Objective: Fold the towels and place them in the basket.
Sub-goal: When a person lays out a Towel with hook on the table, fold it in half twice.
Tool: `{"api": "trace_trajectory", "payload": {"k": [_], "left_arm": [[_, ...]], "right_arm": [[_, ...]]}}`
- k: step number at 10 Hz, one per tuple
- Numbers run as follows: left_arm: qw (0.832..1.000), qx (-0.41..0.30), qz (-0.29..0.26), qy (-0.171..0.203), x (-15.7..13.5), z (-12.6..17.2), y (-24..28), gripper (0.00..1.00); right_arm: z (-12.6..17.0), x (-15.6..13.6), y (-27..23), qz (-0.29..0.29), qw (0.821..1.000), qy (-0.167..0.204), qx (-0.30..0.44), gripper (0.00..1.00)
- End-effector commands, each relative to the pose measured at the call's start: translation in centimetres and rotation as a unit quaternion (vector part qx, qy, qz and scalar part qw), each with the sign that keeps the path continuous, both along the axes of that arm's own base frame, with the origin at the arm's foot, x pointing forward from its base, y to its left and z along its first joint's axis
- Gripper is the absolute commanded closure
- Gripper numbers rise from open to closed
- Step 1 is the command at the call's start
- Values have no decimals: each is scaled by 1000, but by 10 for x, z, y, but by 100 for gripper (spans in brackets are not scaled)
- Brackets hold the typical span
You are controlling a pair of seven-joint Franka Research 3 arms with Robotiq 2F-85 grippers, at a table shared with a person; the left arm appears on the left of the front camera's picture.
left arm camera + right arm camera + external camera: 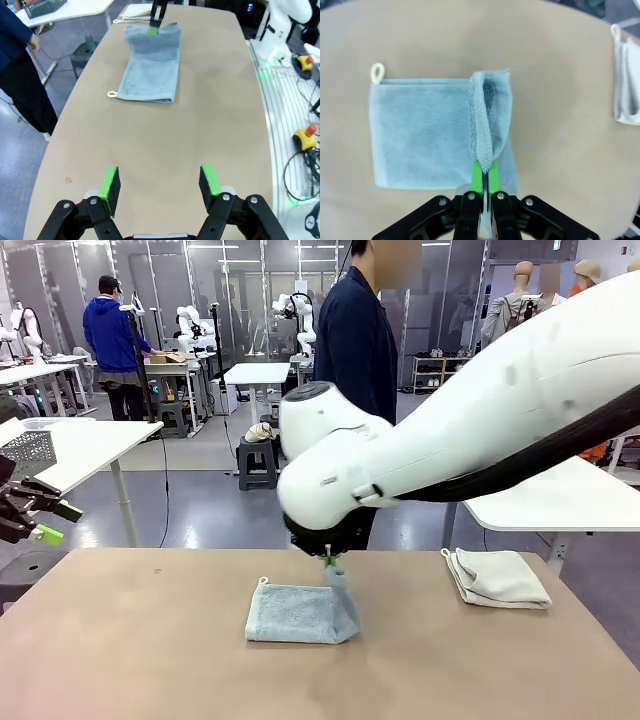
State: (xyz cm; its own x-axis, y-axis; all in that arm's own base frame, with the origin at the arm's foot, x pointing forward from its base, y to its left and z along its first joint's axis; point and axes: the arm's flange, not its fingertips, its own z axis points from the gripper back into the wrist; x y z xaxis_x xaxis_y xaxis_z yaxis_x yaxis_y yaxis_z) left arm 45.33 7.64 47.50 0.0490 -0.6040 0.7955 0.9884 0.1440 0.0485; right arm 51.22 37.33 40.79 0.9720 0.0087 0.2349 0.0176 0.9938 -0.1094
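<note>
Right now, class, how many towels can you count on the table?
2. The grey-blue towel lies mid-table, its right edge pinched up by the right gripper. The cream towel sits folded at the far right. None seems hidden.

The right arm [480, 430], filling the right of the front view, has a glossy white rounded shell with a black band along its underside and a dark collar at the wrist. Both grippers, the left gripper [160, 182] and the right gripper [484, 175], are black linkages with silver screws and bright green pads
</note>
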Motion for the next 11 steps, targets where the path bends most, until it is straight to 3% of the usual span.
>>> {"api": "trace_trajectory", "payload": {"k": [1,2,5,10,11], "left_arm": [[1000,-4,-3,-3,-2,1,1,19],[1000,-4,-3,-3,-2,1,1,19],[1000,-4,-3,-3,-2,1,1,19],[1000,-4,-3,-3,-2,1,1,19],[1000,-4,-3,-3,-2,1,1,19]], "right_arm": [[-17,22,42,-34,999,-6,-19,100],[-23,19,62,-57,998,-7,-8,100],[-34,17,103,-49,999,-23,-3,100],[-50,16,113,-44,999,7,25,100],[-52,16,113,-54,998,14,32,85]]}}
